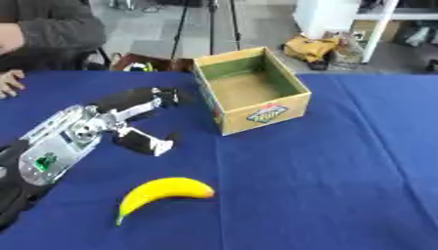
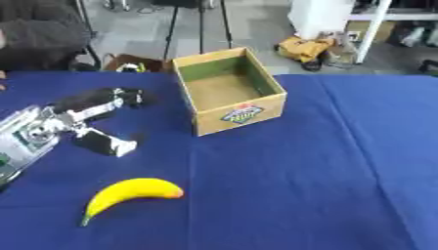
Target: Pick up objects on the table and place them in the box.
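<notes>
The left hand [image 1: 137, 105] hovered over the blue table [image 1: 325, 171] with fingers relaxed, holding nothing, just left of the open cardboard box [image 1: 251, 91]. The yellow banana [image 1: 163, 191] lay on the cloth nearer the camera, apart from the hand.

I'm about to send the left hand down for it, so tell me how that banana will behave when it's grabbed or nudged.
The banana looks whole and smooth-skinned, so it is probably stiff but bruisable. Its curved shape lying on the blue cloth suggests it may pivot rather than roll if nudged. The left hand is open, apart from it.
</notes>
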`<state>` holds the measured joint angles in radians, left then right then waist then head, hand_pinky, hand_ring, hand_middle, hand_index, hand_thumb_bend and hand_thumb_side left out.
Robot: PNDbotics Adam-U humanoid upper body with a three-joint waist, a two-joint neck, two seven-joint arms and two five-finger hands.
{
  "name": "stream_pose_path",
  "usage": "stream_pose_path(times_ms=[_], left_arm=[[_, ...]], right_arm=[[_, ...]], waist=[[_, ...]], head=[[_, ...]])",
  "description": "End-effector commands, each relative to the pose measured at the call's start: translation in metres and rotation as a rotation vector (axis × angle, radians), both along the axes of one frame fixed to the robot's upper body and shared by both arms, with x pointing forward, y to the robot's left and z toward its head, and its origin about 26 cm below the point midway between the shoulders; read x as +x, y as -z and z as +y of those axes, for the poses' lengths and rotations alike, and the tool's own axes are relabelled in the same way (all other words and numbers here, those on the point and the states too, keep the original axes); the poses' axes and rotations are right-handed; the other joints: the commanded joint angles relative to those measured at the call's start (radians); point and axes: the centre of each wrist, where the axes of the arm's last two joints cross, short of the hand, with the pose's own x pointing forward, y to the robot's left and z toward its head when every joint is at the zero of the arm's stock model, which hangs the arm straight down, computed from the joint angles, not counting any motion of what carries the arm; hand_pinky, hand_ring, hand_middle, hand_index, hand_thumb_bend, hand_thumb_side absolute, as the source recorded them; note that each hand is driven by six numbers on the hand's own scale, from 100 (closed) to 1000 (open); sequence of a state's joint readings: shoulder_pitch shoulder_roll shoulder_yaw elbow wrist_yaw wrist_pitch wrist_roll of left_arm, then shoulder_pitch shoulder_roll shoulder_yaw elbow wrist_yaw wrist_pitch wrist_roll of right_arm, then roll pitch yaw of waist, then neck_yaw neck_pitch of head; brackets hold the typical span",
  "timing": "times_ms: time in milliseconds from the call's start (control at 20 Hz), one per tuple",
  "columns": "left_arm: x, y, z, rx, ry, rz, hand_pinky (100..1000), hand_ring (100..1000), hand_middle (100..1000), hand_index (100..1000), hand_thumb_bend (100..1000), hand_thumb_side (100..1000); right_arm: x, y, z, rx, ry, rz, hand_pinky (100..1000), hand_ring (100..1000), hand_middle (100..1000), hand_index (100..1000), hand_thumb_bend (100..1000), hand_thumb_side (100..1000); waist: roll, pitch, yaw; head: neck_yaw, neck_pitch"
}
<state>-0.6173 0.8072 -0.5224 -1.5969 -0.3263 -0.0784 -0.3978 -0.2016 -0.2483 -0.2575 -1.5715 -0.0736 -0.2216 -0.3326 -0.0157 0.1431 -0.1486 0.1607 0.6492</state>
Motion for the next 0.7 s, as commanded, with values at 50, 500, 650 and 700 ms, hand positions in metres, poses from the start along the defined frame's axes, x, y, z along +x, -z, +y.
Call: stream_pose_path(times_ms=[50, 500, 650, 700], left_arm=[[0.003, -0.002, 0.003, 0.069, 0.011, 0.049, 833, 843, 847, 933, 356, 161], [0.016, 0.011, -0.011, 0.170, 0.030, 0.218, 821, 814, 812, 909, 363, 148], [0.017, 0.010, -0.011, 0.200, 0.040, 0.259, 808, 790, 787, 893, 359, 146], [0.017, 0.009, -0.011, 0.213, 0.047, 0.273, 807, 788, 785, 892, 359, 147]], right_arm=[[0.000, -0.010, -0.007, -0.026, 0.004, -0.022, 725, 676, 673, 763, 100, 693], [-0.001, -0.008, -0.007, -0.026, 0.006, -0.017, 725, 676, 673, 764, 100, 694], [-0.001, -0.008, -0.008, -0.025, 0.008, -0.015, 725, 676, 673, 764, 100, 693], [-0.001, -0.007, -0.008, -0.025, 0.008, -0.014, 725, 676, 673, 764, 100, 693]], waist=[[-0.001, -0.016, 0.000], [-0.003, -0.020, 0.003], [-0.003, -0.019, 0.003], [-0.002, -0.019, 0.002]], head=[[-0.005, 0.001], [-0.007, -0.001], [-0.006, 0.000], [-0.005, 0.002]])
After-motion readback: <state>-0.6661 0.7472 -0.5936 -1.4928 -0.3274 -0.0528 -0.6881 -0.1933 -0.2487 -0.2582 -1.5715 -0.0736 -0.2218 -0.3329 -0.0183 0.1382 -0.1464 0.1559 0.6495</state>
